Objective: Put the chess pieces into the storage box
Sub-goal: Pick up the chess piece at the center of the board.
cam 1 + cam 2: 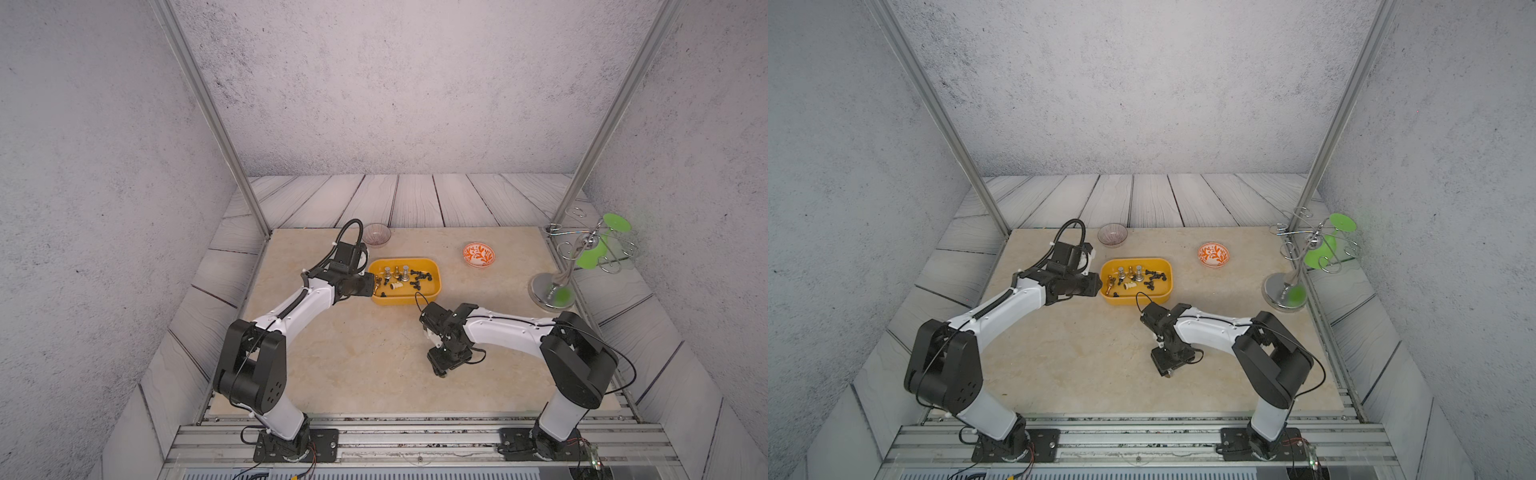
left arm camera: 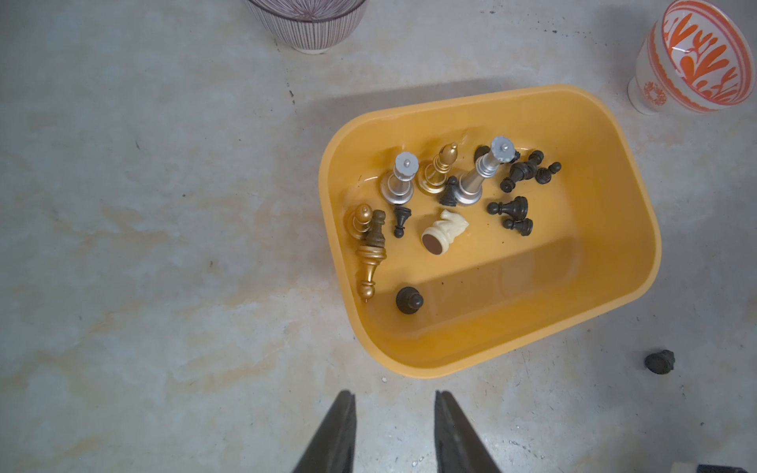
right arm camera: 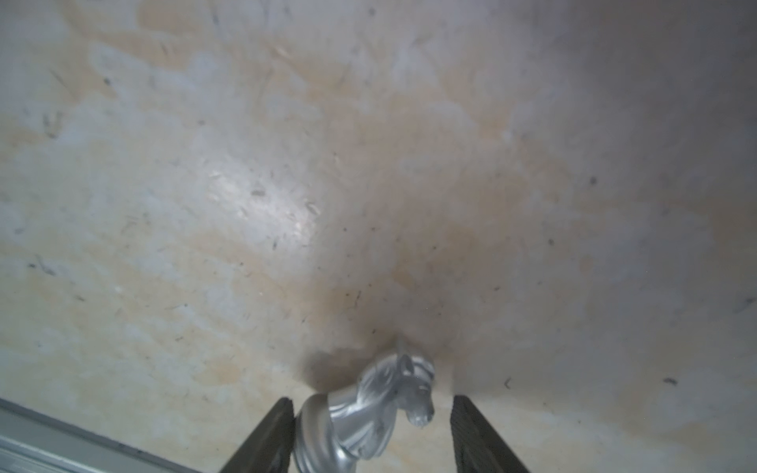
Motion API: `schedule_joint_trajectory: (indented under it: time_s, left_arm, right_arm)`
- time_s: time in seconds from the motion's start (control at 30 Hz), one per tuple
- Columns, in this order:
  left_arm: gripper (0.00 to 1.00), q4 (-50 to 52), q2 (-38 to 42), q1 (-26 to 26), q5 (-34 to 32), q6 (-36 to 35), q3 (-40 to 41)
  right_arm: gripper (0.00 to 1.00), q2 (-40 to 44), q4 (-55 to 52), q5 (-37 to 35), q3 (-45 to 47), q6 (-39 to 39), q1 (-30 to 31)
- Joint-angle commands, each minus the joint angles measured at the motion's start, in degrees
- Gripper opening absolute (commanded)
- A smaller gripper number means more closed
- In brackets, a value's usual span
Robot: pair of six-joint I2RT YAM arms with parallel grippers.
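My right arm (image 1: 507,328) sits low, right claw (image 3: 372,398) gaping round the silver knight (image 3: 368,413); left claw (image 2: 394,392) slightly open, empty, beside the storage box (image 2: 594,229).

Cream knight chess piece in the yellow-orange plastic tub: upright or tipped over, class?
Tipped over. The cream knight chess piece lies on its side in the yellow-orange plastic tub, its round brown base facing sideways.

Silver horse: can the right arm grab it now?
Probably yes. The silver horse is between the open jaws of the right gripper. One finger is against its base, the other is a little apart, and nothing else shows beside it. Closing should catch it.
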State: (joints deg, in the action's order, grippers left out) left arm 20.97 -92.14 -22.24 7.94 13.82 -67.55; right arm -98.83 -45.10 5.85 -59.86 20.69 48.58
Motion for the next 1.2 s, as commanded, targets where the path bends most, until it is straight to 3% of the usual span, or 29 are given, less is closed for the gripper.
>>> schedule_joint_trajectory:
  time_s: [0.0,0.37,0.77,1.17]
  left_arm:
    - [0.36,0.76,1.49,0.44,0.23,0.22,0.79]
    - [0.36,0.5,1.5,0.44,1.59,0.55,1.29]
    - [0.36,0.56,2.49,0.44,2.25,0.51,2.2]
    - [0.36,0.38,2.78,0.44,2.6,0.52,2.63]
  right_arm:
    - [0.62,-1.32,-0.93,0.08,0.9,-0.44,0.2]
    - [0.63,1.91,-2.81,-2.5,2.37,9.85,0.2]
    - [0.62,4.18,-3.96,-8.0,3.43,15.79,-1.12]
    - [0.43,2.08,-0.24,-4.89,3.4,14.07,-1.12]
